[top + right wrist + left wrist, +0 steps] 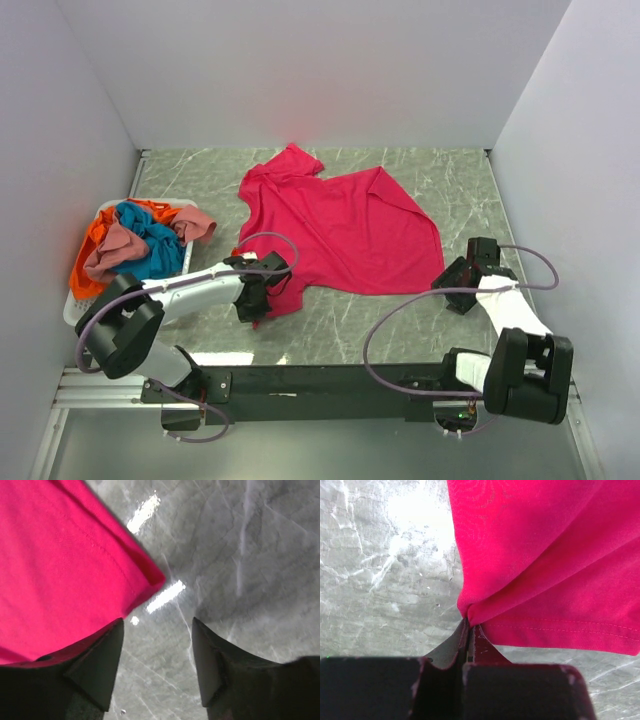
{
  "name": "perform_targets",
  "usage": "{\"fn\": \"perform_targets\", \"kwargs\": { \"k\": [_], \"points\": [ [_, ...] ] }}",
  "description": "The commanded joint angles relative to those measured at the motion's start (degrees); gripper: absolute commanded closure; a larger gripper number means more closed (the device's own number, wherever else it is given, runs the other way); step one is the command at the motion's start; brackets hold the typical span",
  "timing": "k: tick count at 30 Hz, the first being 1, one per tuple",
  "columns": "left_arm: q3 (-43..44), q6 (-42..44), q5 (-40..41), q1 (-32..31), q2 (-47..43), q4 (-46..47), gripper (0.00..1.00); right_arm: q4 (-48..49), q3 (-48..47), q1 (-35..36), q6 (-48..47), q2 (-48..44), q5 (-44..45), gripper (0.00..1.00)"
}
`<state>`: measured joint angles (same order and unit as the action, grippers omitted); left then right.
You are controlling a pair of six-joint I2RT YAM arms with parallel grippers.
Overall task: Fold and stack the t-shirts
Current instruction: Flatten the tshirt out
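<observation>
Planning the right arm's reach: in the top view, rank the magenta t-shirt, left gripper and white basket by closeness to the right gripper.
1. Magenta t-shirt, its corner beside the right gripper.
2. Left gripper, left of centre.
3. White basket, far left.

Magenta shirt (545, 555) corner hidden between fingers (451, 649)

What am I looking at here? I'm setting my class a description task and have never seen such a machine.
Two robot arms stand at the near edge of a table. The wide picture looks down from above; the other two come from a camera on each wrist. A magenta t-shirt lies spread on the table; orange, teal and dusty pink shirts sit in a white basket. The left gripper is shut on the magenta shirt's edge. The right gripper is open beside another corner, holding nothing.
</observation>
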<state>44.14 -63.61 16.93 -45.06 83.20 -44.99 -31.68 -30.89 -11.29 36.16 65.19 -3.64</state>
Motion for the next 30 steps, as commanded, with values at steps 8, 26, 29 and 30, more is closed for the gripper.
{"fn": "perform_targets", "kwargs": {
  "k": [8, 26, 29, 30],
  "points": [
    [-0.4, 1.4, -1.0, 1.6, -0.5, 1.6, 0.99, 7.6, -3.0, 0.1, 0.8, 8.3, 2.4, 0.43],
    [12.1, 0.7, 9.1, 3.9, -6.6, -4.5, 0.99, 0.6, -12.5, 2.3, -2.2, -2.8, 3.5, 1.0],
    [20.8, 0.3, 16.3, 4.1, -9.0, -7.7, 0.99, -2.2, -19.1, 2.4, -2.9, -9.3, 6.5, 1.0],
    [25.9, 0.9, 18.0, 4.3, -9.5, -8.7, 0.99, -2.9, -20.8, 2.3, -3.0, -10.8, 8.1, 1.0]
  ]
}}
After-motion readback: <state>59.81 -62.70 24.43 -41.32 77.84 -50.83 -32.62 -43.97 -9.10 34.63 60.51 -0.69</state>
